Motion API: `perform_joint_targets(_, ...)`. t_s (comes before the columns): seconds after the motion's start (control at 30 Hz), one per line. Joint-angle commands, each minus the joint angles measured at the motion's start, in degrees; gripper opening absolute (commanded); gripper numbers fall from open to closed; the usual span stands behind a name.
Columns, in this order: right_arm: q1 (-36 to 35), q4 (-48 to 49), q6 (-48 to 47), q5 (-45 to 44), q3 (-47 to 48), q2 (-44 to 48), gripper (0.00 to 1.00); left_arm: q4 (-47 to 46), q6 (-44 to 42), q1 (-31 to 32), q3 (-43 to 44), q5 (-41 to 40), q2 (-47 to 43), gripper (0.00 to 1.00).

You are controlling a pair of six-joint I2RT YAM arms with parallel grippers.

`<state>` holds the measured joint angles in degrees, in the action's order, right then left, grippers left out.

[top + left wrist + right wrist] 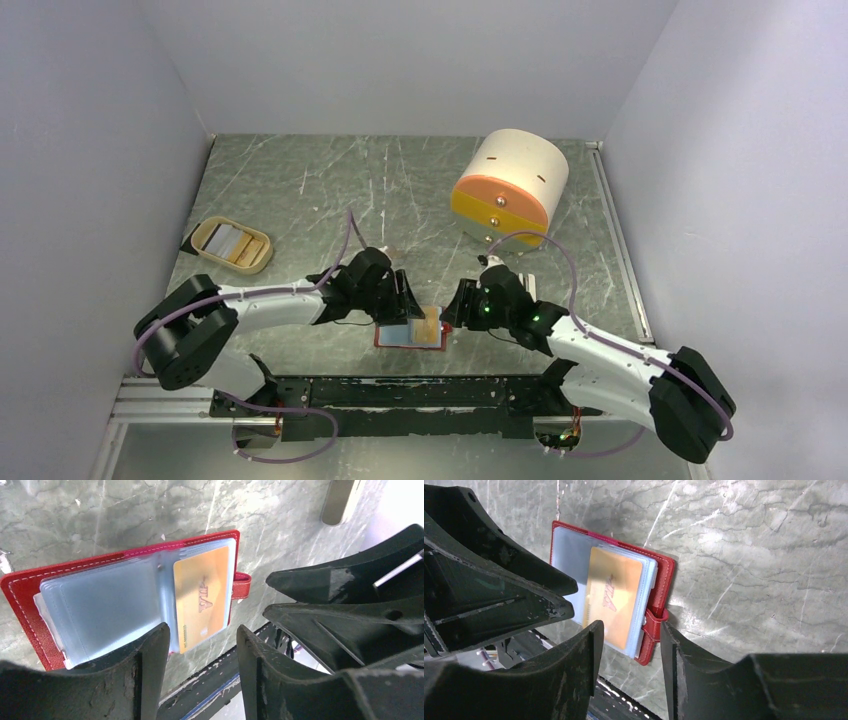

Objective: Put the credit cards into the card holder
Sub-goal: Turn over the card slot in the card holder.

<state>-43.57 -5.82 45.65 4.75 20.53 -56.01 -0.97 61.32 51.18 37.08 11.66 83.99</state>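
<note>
Seating the gold card looks like the step in hand. It lies fully within the pale blue sleeve of the open red card holder. The left gripper and right gripper both hover just above the holder, jaws apart and empty, with the card below and between them. Farther off, more cards lie in the beige tray, well apart to the left.
</note>
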Motion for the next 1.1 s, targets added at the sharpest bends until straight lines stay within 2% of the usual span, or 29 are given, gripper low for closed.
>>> perform_joint_targets(0.0,-0.13,-1.08,0.88,0.93,0.81,-0.29,0.5,-4.77,0.12,-1.08,-1.55,3.55,-2.91,0.56)
perform_joint_targets(0.07,-0.19,1.89,1.32,2.85,0.09,-0.23,0.48,-6.82,0.72,-1.54,-2.36,5.28,-3.13,0.5)
perform_joint_targets(0.2,-0.38,8.09,3.85,6.01,-1.69,-0.38,0.45,-3.33,-0.72,-2.02,-1.91,3.96,-3.99,0.4)
perform_joint_targets(0.3,-0.6,10.03,4.81,6.65,-1.67,-2.2,0.45,-1.62,-1.39,-3.88,-3.16,3.17,-6.1,0.27)
perform_joint_targets(0.37,-0.65,10.33,4.73,6.4,-1.4,-3.61,0.45,-0.76,-1.96,-5.47,-4.47,2.52,-7.93,0.23)
perform_joint_targets(0.63,-0.77,12.46,4.64,5.94,-0.42,-9.64,0.46,0.24,-5.08,-11.68,-8.3,5.53,-9.79,0.21)
perform_joint_targets(0.87,-1.41,12.75,4.02,5.14,0.76,-14.35,0.46,3.62,-7.94,-12.42,-9.05,2.82,-8.83,0.22)
perform_joint_targets(1.07,-2.34,11.98,3.75,4.62,2.11,-15.56,0.44,2.16,-8.54,-12.44,-11.01,2.9,-8.84,0.21)
